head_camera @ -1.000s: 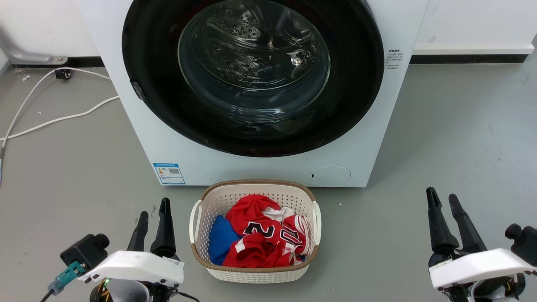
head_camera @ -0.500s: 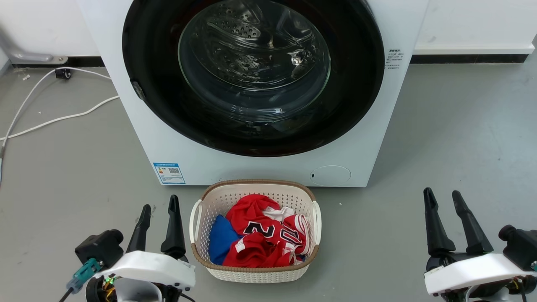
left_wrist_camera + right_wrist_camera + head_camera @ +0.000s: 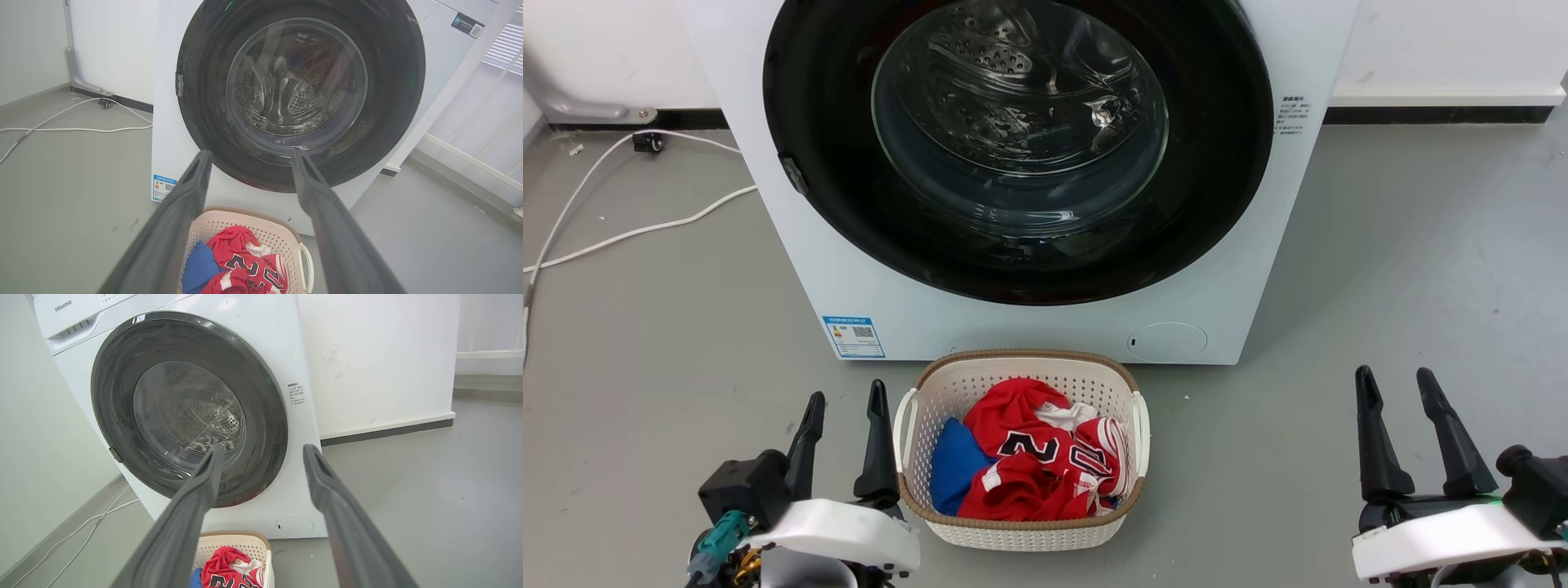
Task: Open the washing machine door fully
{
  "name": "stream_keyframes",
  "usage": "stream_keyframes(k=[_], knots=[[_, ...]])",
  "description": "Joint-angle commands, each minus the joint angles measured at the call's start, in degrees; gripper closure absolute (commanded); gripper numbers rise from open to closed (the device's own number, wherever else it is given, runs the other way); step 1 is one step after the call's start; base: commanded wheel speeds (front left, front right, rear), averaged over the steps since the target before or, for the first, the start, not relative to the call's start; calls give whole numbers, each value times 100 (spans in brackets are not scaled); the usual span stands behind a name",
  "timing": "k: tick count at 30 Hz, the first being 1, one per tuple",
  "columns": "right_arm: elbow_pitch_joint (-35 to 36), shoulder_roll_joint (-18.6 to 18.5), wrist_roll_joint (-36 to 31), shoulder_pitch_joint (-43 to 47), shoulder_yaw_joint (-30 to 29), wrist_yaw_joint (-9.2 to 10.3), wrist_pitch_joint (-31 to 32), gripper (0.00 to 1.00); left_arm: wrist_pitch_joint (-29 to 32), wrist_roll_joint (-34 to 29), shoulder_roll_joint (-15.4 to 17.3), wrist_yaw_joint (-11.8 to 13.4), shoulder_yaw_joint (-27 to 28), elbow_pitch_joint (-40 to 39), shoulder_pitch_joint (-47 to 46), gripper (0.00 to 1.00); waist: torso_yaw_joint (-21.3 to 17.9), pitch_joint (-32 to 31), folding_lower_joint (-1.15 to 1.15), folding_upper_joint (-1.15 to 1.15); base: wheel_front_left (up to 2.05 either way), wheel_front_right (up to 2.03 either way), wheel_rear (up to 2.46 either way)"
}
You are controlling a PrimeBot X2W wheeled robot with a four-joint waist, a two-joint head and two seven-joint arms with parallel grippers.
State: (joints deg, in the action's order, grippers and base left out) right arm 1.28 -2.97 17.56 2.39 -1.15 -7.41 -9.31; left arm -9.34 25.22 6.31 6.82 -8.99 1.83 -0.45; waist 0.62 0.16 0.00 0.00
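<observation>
Washing machine (image 3: 1029, 331): white, boxy, smooth painted front, standing on the grey matte floor (image 3: 1421, 245) with its back towards the white wall. Washing machine door (image 3: 1019, 139): large round glossy black disc with a bulging clear glass bowl at centre, lying flush against the machine front, closed. Perforated steel shows through the glass. A small grey metal piece (image 3: 792, 174) sits on the door's left edge. Low on the front panel are a small blue label (image 3: 854, 336) towards the left corner and a round white cap (image 3: 1168, 341) towards the right. Laundry basket (image 3: 1021, 535): white perforated plastic, rounded rectangle, brown woven rim, side handles; it stands on the floor just in front of the machine's bottom edge, centred. It holds a crumpled red jersey (image 3: 1029, 457) with black-and-white numbers and a blue cloth (image 3: 952, 465) at its left side. A white cable (image 3: 645, 229) curves over the floor left of the machine. Left gripper (image 3: 847, 390): low, just beside the basket's left handle, its dark tapered fingers parted, nothing between them. Right gripper (image 3: 1394, 372): low, well apart from the basket on the right, fingers likewise spread and empty. The door is above and ahead of both grippers, touching neither; in each wrist view the fingers point towards its lower half.
</observation>
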Motion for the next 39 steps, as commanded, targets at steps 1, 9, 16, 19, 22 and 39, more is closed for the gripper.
stream_keyframes(k=[1,9,16,19,22,39], knots=[[82,3,-127,3,6,-11,-46,0,-40,-112,14,28,-21,-75,-6,0,0,-1,0,0,0,0,0],[171,5,-270,82,41,-12,-158,0,-151,-482,-43,-13,-61,-51,69,0,-1,3,0,0,0,0,0],[262,6,-307,130,51,-12,-244,0,-240,-764,-121,-95,1,-49,109,0,6,1,0,0,0,0,0],[254,7,-386,161,31,-12,-285,0,-272,-806,-190,-172,76,-52,145,0,11,0,0,0,0,0,0],[248,9,-421,184,23,-12,-314,0,-312,-869,-239,-252,139,-23,198,0,8,1,0,0,0,0,0],[21,12,-583,350,80,-7,-525,0,-520,-1547,-345,-441,272,167,346,0,7,1,0,0,0,0,0]])
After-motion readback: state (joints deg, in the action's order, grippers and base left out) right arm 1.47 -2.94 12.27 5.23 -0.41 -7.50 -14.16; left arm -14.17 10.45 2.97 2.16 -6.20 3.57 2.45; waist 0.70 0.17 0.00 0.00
